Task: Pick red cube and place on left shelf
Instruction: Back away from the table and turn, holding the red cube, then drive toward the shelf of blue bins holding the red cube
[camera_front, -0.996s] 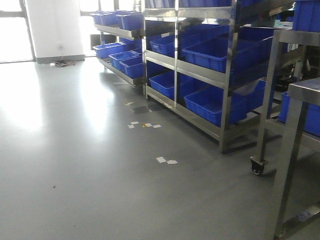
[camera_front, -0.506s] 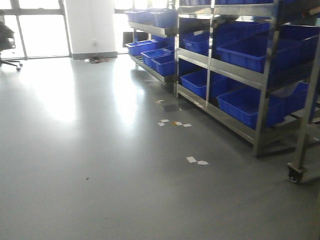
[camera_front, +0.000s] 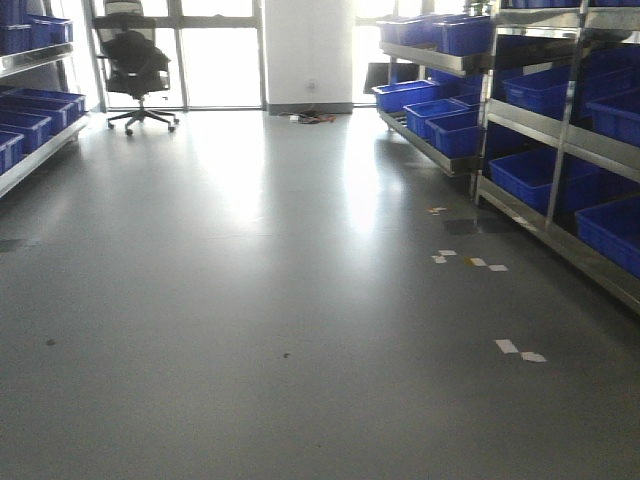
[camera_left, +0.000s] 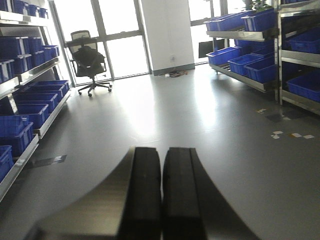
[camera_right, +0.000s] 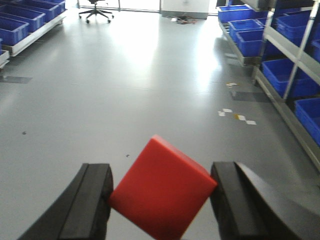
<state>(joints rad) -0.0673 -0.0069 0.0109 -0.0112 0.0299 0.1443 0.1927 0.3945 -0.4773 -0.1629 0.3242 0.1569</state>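
The red cube (camera_right: 162, 190) is held corner to corner and tilted between the two black fingers of my right gripper (camera_right: 160, 192), above the grey floor. My left gripper (camera_left: 161, 170) is shut, its two black fingers pressed together with nothing between them. The left shelf (camera_left: 22, 95) is a steel rack along the left wall, loaded with blue bins; its near end also shows in the front view as the left shelf (camera_front: 35, 140). Neither gripper appears in the front view.
A black office chair (camera_front: 135, 65) stands at the back by the windows. Steel racks with blue bins (camera_front: 540, 170) line the right side. White paper scraps (camera_front: 520, 350) lie on the grey floor (camera_front: 280, 300). A white pillar (camera_front: 308, 50) stands at the back.
The front view has swung to the left: the right racks have slid toward the right edge, and the office chair and the left shelf have come into view.
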